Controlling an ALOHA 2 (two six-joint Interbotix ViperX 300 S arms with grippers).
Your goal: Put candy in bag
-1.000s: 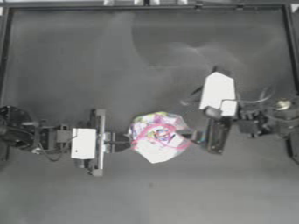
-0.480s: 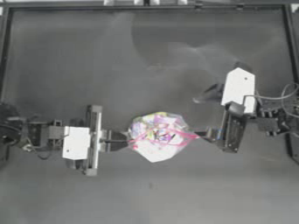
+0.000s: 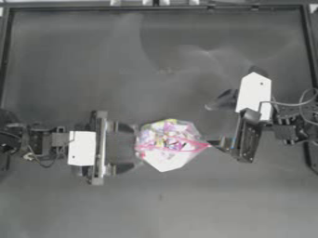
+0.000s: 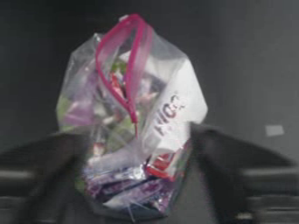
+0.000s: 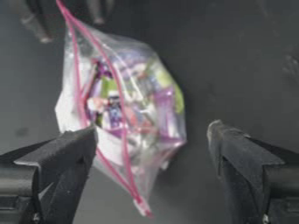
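The bag (image 3: 166,145) lies at the table's middle, a crinkly clear pouch stuffed with multicoloured wrapped sweets, its pink strip (image 3: 195,145) running toward the right. No single candy shows apart from the bag's contents. My left gripper (image 3: 129,148) stands open at the bag's left side. In the left wrist view the bag's (image 4: 134,122) lower end sits between the spread jaws. My right gripper (image 3: 218,144) is open just right of the strip's end. In the right wrist view the bag (image 5: 125,109) lies ahead, with the strip's tip (image 5: 142,209) between the wide jaws.
The dark table (image 3: 155,56) is bordered by a raised frame (image 3: 155,7) along its far edge. A small pale speck (image 4: 273,130) lies on the surface to the right of the bag in the left wrist view. Cables trail from the right arm (image 3: 298,104).
The right arm has shifted slightly right. The left arm has shifted slightly left. The bag has stayed put.
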